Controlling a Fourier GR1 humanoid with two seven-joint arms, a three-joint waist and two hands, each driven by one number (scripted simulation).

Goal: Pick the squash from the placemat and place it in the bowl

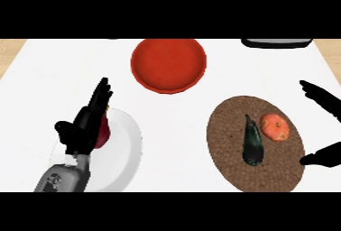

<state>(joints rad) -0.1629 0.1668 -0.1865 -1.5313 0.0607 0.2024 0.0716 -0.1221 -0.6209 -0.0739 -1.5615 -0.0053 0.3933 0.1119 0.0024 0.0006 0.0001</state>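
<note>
- The right hand (321, 98) shows at the right edge. Its fingers (313, 90) and thumb (324, 156) are spread wide apart and hold nothing.
- Just left of the gap between fingers and thumb lies the round orange squash (274, 127). It rests on the brown placemat (230, 151), apart from the hand.
- Past the squash, further from the fingers, a long dark green vegetable (251, 143) lies on the same mat, close alongside it.
- Well up and to the left of the fingers stands the red bowl (168, 59). The squash is not in it.
- Farthest from the right hand, the left hand (84, 128) is above a white plate (128, 140), fingers straight. A red item (103, 135) is partly hidden beneath it.
- Progress, judged from this: no step is done. Closing on the squash, lifting it, carrying it to the bowl and releasing it all remain.
</note>
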